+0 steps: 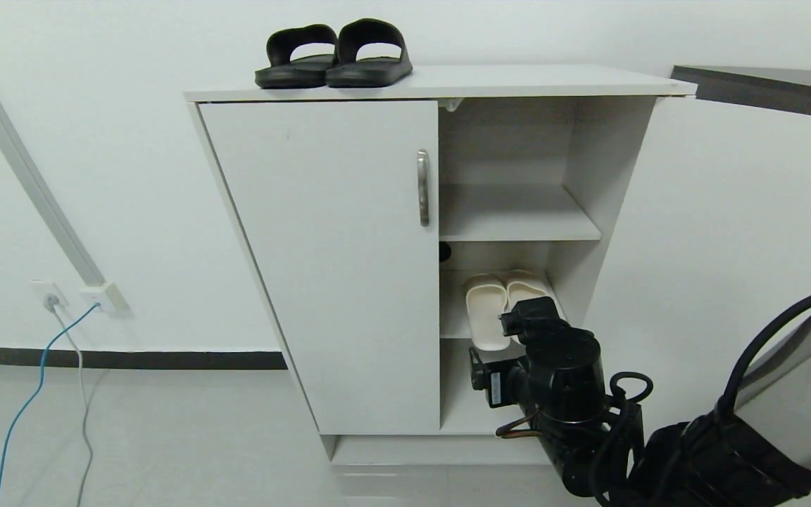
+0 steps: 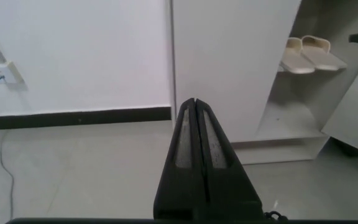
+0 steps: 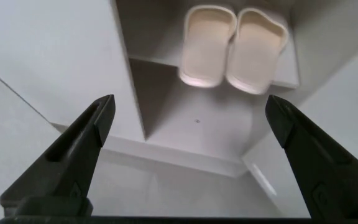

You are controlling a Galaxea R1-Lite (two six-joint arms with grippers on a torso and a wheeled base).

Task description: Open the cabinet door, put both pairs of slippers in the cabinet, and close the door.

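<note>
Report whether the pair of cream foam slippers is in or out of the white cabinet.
In. The cream foam slippers lie side by side on a lower shelf inside the white cabinet, in its open right half.

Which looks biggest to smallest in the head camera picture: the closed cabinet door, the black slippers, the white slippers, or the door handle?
1. closed cabinet door
2. black slippers
3. white slippers, partly hidden and farther in, so less sure
4. door handle

right arm black, round wrist housing, pale label | cables black, looped | copper-coloured tube | left gripper black, long grey pads | right gripper black wedge fingers
</note>
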